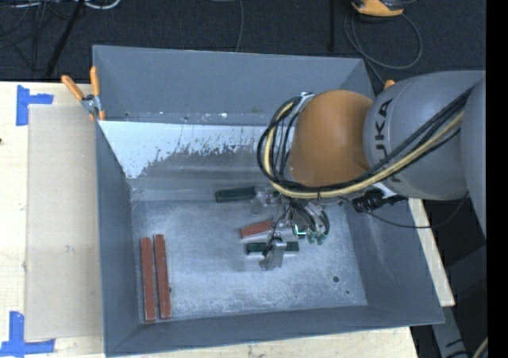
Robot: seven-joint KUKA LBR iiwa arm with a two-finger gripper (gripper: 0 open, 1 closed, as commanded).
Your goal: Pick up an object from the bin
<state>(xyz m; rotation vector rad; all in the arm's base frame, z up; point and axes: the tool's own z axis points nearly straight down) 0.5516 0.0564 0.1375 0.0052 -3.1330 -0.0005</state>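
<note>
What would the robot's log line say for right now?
gripper: low over bin middle | nearest: small dark block, red-brown block | apart: dark bar at back, two red-brown sticks left | held: cannot tell

free: bin floor (206,269) mid-left, front-right | blocked: brown bars (155,277) left; dark bar (236,194) back; red block (255,230) centre

Dark block (259,248) — mid-bin, seemingly flat.

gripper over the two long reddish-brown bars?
No: the two long reddish-brown bars lie side by side near the left wall of the bin, well apart from the gripper at mid-bin.
</note>
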